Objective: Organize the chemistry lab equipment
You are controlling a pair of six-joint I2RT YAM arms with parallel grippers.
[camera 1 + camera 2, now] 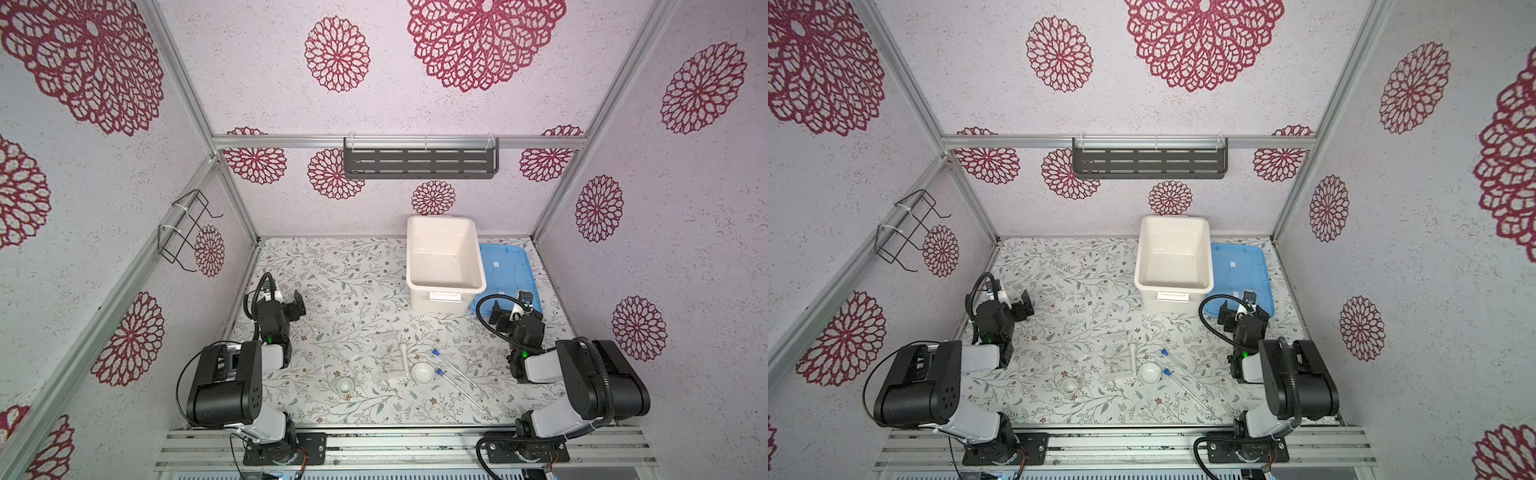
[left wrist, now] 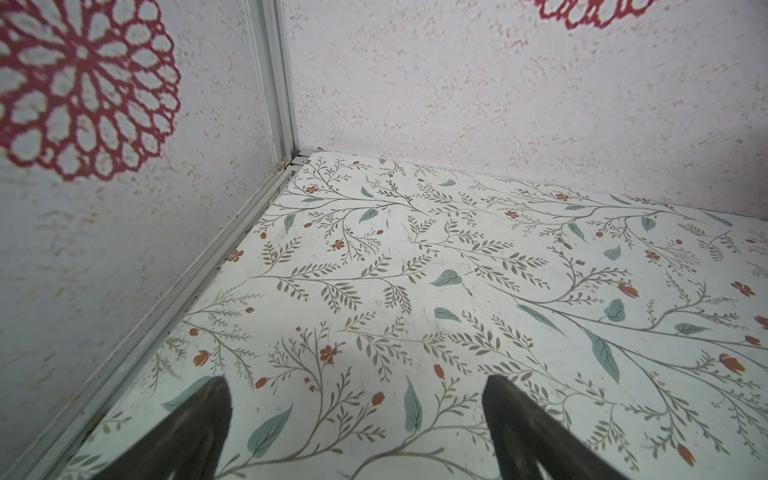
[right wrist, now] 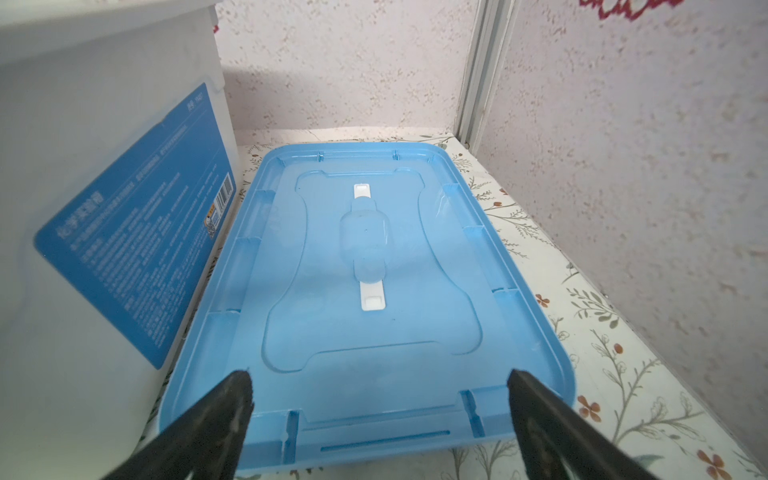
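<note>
Task looks barely begun, nothing sorted. In both top views all the gear lies loose on the counter (image 1: 332, 282), lower middle of the frame. Two tubes (image 1: 456, 370), blue caps at their upper-left ends, lie flat side by side just right of the bowl (image 1: 423, 372). Pestle (image 1: 403, 355) is out of the bowl, just above-left of it, at the right edge of the stand (image 1: 387, 358). Stand is clear and hard to read; no tube in it. Dish (image 1: 345, 386) sits apart, lower left of the stand. Tub (image 1: 445, 286) is upper centre-right and empty. Lid (image 3: 374, 257) is off, flat on the counter just right of the tub.

Left gripper (image 2: 356, 380): jaws wide open, empty, over bare counter near the left wall, well apart from the gear. Right gripper (image 3: 379, 373): jaws wide open, empty, over the near end of the lid.

Left to do, by the look of it: everything. Tubes likely go into the stand, pestle into the bowl, maybe all into the tub with the lid on. The final places cannot be told from here.
</note>
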